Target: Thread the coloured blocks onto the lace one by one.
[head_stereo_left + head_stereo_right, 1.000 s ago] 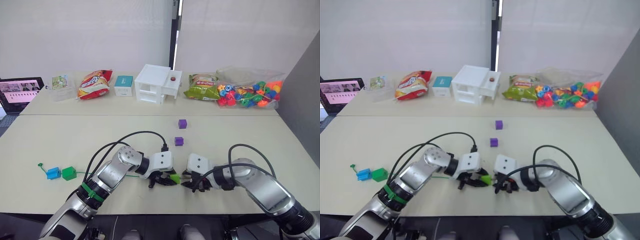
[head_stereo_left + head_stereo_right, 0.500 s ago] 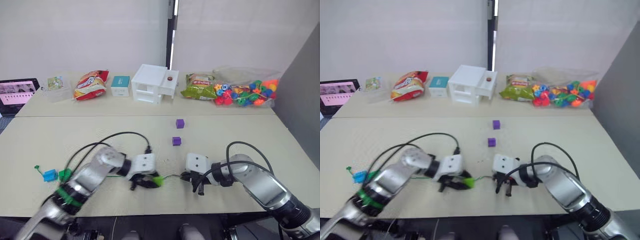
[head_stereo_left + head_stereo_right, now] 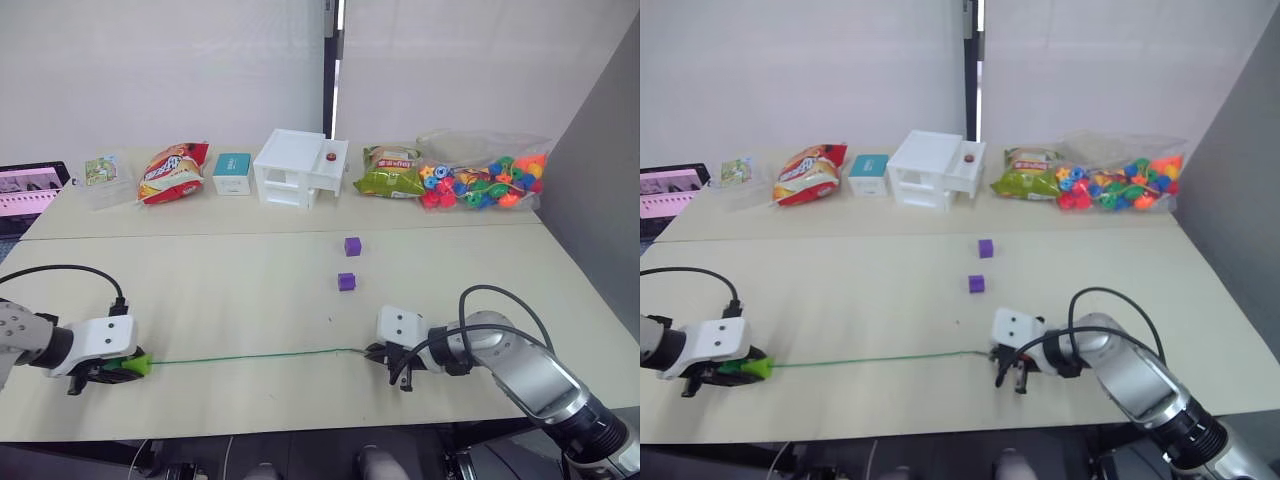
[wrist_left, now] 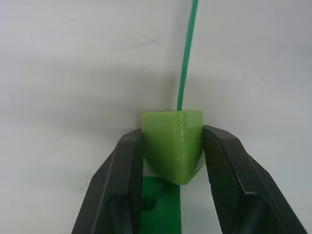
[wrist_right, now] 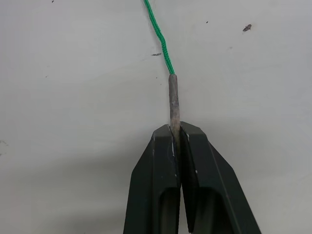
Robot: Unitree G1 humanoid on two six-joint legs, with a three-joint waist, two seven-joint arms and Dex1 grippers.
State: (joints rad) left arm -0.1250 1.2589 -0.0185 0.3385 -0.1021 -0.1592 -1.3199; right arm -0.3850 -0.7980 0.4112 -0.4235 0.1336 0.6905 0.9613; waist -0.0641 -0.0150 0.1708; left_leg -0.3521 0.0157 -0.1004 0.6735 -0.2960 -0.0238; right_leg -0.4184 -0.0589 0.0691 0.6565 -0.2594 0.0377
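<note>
The green lace [image 3: 250, 355] lies stretched in a line across the near table. My right gripper [image 5: 174, 134] is shut on the lace's stiff pale tip [image 5: 173, 97] at the right end [image 3: 372, 352]. My left gripper [image 4: 173, 146] is shut on a light green block [image 4: 173, 144] with the lace running out of it, at the table's near left [image 3: 132, 364]. Two purple blocks [image 3: 352, 246] [image 3: 346, 282] rest on the table beyond the lace, mid-right.
Along the back stand a white two-tier box [image 3: 297, 167], snack bags [image 3: 171, 171] [image 3: 391, 174], a teal-and-white box [image 3: 231, 172], a clear bag of multicoloured beads [image 3: 480, 186] and a screen [image 3: 27, 190] at far left. Black cables loop over both arms.
My left gripper has carried the light green block far left along the lace, drawing it out straight. The right gripper keeps the tip near the same spot. The camera has shifted.
</note>
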